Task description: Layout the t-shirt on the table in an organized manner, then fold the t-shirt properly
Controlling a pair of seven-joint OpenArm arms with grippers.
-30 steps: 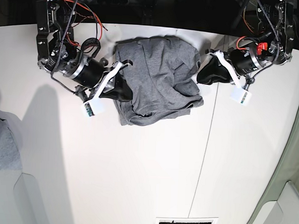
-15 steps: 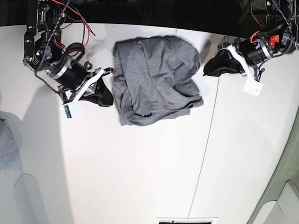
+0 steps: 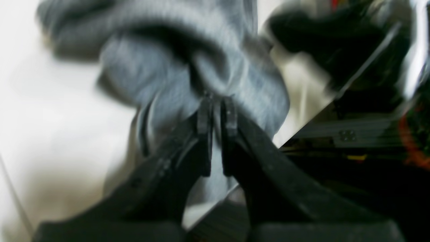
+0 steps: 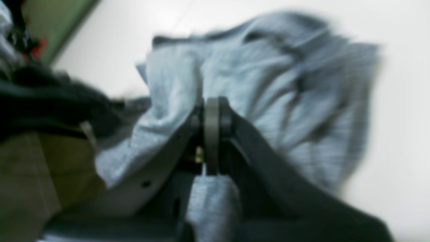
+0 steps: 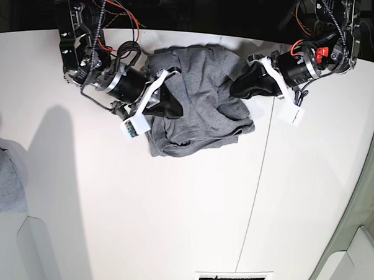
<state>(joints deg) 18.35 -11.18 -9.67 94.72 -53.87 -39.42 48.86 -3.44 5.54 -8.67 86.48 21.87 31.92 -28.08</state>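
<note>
At the left edge of the base view a patch of grey cloth (image 5: 4, 183) lies partly out of frame, well apart from everything else. Further right, the right arm's gripper (image 5: 171, 108) reaches over the left side of the t-shirt (image 5: 198, 100); its wrist view, though blurred, shows the fingers (image 4: 212, 125) pressed together with grey fabric only beneath them, shut and empty above the shirt. The shirt itself sits crumpled in a rough heap near the far edge of the white tabletop (image 5: 190, 214), not spread flat. On the shirt's right side the left arm's gripper (image 5: 234, 89) hovers above the cloth; its blurred wrist view shows the fingers (image 3: 204, 116) nearly together, a narrow gap between them, tips above the fabric, holding nothing. A thin dark seam (image 5: 251, 205) runs down the tabletop just right of the shirt.
</note>
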